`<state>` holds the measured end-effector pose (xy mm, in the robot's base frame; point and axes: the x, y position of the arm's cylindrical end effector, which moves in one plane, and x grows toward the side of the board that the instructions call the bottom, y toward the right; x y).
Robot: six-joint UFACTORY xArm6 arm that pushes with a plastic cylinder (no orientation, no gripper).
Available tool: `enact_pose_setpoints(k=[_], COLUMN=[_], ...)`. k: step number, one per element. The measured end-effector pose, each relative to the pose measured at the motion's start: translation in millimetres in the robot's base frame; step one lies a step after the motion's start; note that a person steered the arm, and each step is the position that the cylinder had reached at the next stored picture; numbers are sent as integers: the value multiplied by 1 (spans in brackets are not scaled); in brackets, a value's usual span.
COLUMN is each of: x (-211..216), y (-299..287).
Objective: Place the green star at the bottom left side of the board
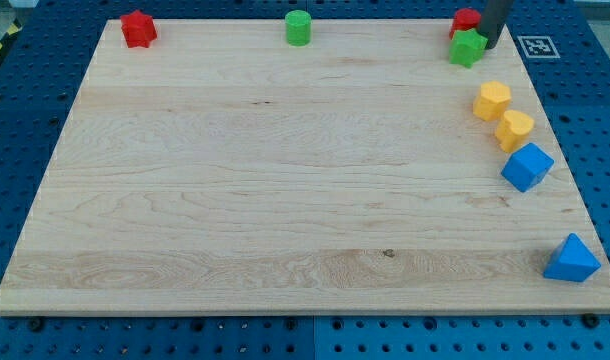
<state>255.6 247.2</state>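
Observation:
The green star [467, 47] sits at the view's top right corner of the wooden board [285, 190], touching a red block [466, 19] just above it. My rod comes down from the view's top edge, and my tip [492, 45] rests right beside the green star on its right side, close to or touching it.
A red star-like block [138, 28] is at the top left and a green cylinder [298, 27] at the top middle. Two yellow blocks [492, 100] [515, 130], a blue cube [527, 166] and a blue triangular block [571, 260] line the right edge.

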Motion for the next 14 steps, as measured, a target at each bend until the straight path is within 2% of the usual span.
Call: enact_pose_setpoints(k=[2, 4, 6, 9, 14], x=[14, 71, 92, 165, 246], y=[-69, -140, -219, -270, -335])
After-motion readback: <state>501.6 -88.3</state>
